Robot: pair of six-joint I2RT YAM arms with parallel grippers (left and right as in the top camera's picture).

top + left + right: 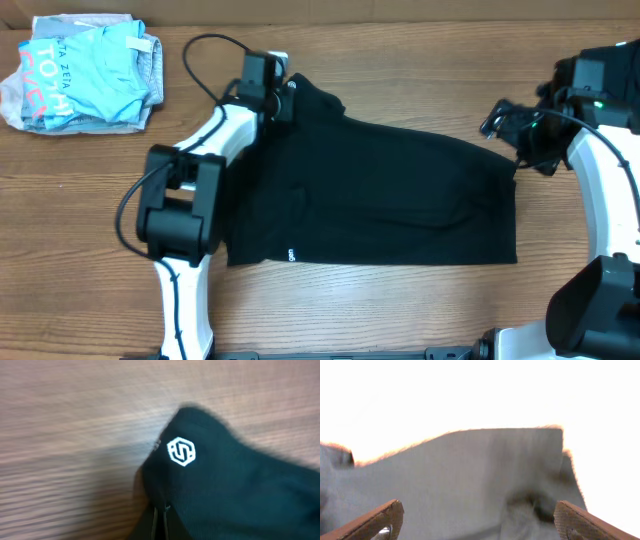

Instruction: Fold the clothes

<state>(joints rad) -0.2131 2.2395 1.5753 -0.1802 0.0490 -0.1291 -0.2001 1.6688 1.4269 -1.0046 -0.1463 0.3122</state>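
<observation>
Work the black T-shirt point(380, 190) lying spread across the middle of the table point(420, 300). Trust the left gripper point(282, 96), clamped tight on the ten-o'clock corner. Bring the right gripper point(477, 522), gaping wide and empty at two o'clock, onto cloth before lifting evenly, logo point(181, 451) outward.

Wooden table point(400, 310); black T-shirt point(400, 200) spread; folded pile point(85, 70).

We see the right end effector point(479, 510) spread wide. Ahead lies the shirt point(470, 470), washed-out grey. Rest is blown out.
</observation>
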